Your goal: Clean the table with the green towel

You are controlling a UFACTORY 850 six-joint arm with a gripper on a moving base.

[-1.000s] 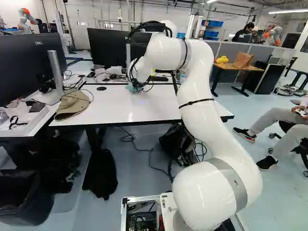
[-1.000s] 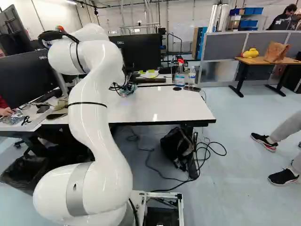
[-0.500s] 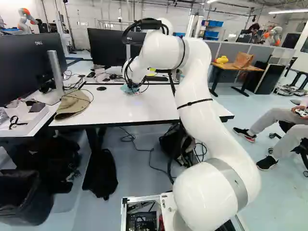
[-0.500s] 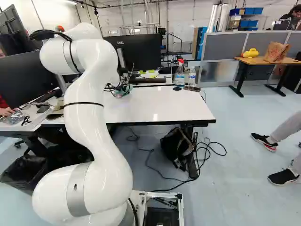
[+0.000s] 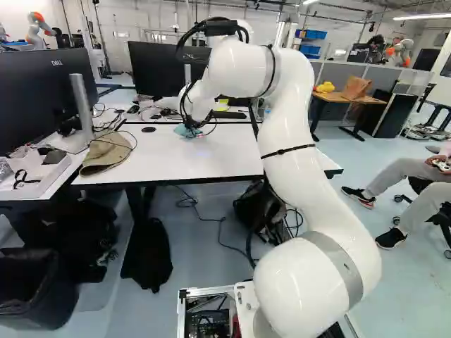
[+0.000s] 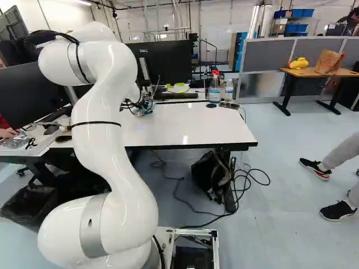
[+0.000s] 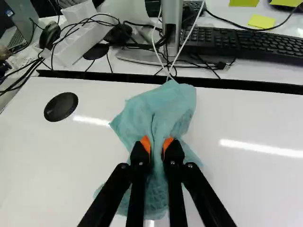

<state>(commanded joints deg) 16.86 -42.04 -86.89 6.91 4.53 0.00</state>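
Note:
The gripper (image 5: pixel 199 125) is low over the back part of the white table (image 5: pixel 204 156). In the wrist view the gripper (image 7: pixel 157 146) is shut on the green towel (image 7: pixel 165 105), its orange pads pinching a fold from two sides. The towel is bunched between the fingers and spreads out ahead of and beneath them on the tabletop. In the right base view the towel (image 6: pixel 141 111) shows partly behind the arm's cables.
A round black cap (image 7: pixel 61 107) lies on the table beside the towel. Behind the table's back edge are a keyboard (image 7: pixel 246 43), cables and monitors (image 6: pixel 162 61). Bottles (image 6: pixel 214 87) stand at the back; a cap (image 5: pixel 107 153) lies left. Another robot (image 5: pixel 39 29) stands far off.
The arm has swung a little to the left in both base views, carrying the towel along in the gripper. The base has stayed where it was.

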